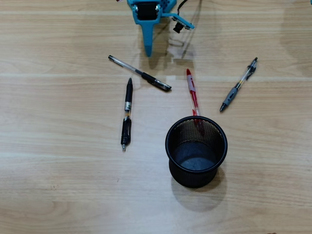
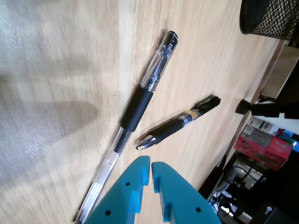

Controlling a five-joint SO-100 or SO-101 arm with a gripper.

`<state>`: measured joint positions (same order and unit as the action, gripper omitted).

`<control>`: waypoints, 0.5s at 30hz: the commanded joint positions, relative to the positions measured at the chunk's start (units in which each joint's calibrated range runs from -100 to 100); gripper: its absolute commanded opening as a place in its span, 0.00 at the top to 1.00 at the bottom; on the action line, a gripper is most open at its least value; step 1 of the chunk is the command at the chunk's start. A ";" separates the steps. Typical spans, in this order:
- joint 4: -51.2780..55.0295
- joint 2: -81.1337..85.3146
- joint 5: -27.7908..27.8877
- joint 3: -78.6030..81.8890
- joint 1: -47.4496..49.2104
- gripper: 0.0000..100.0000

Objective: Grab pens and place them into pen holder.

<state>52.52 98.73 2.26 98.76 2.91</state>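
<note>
Overhead view: the blue gripper (image 1: 148, 51) hangs at the far edge of the wooden table (image 1: 58, 185), its jaws closed on nothing. All four pens lie flat: the clear pen (image 1: 139, 73) just left of it, the black pen (image 1: 127, 113) nearer, the grey-grip pen (image 1: 238, 85) far right. The red-and-white pen (image 1: 192, 92) runs behind the rim of the mesh pen holder (image 1: 196, 151), standing nearest.

Pens (image 1: 140, 73) behind, beside pen holder (image 1: 196, 151) — all outside

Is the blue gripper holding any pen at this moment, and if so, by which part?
Nothing is held. In the wrist view the blue two-finger gripper is shut with nothing between its tips, above the clear pen with black grip, which lies on the wooden table.
</note>
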 commanded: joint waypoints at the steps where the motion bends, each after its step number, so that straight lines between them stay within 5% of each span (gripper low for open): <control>1: 0.09 0.00 -0.17 -0.39 -1.58 0.98; 15: 0.09 -36.01 -0.22 -35.32 -4.60 0.98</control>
<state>52.61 73.41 2.26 75.16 -0.52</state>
